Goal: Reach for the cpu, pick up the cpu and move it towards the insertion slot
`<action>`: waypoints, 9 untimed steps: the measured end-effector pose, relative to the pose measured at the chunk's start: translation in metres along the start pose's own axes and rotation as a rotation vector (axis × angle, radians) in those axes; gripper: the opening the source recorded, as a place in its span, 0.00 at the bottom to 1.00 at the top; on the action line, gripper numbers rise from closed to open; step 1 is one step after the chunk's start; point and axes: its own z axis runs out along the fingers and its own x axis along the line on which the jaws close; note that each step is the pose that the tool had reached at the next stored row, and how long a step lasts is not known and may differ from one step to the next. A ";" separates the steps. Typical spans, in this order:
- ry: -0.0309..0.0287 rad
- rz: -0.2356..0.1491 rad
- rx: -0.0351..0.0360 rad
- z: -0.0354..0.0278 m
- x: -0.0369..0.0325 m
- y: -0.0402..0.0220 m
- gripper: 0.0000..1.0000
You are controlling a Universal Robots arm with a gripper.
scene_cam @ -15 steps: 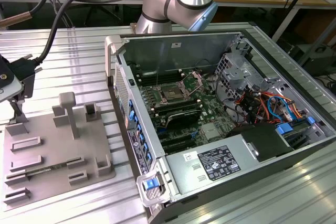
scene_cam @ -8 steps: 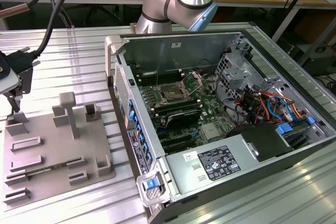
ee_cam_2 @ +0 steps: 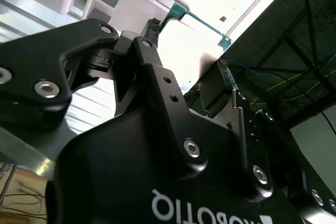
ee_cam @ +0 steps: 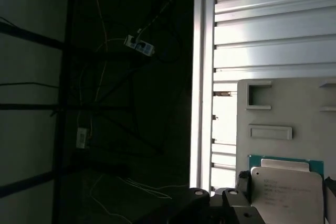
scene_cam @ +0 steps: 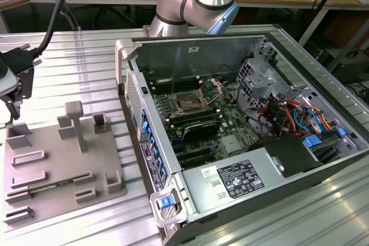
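Hanging over the grey plastic fixture plate (scene_cam: 57, 165), your black hand (scene_cam: 12, 105) holds the silvery square cpu (ee_cam: 286, 190) above that plate.

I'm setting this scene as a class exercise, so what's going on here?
The robot's claw hangs over the grey fixture plate, beside the open computer case. In the first wrist view the cpu is gripped in the claw. The insertion slot sits inside the case, off to the exterior view's right.
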 end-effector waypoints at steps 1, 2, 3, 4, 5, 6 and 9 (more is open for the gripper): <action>0.0001 0.000 0.0000 -0.0034 0.0001 0.0002 0.55; 0.0000 0.000 0.0000 -0.0060 0.0002 0.0003 0.55; 0.0000 0.000 0.0000 -0.0072 0.0002 0.0004 0.55; -0.0001 0.000 0.0000 -0.0086 0.0002 0.0005 0.55; 0.0000 0.000 0.0000 -0.0105 0.0002 0.0006 0.55; 0.0000 0.000 0.0000 -0.0115 0.0002 0.0006 0.55; -0.0001 0.000 0.0000 -0.0174 0.0004 0.0009 0.55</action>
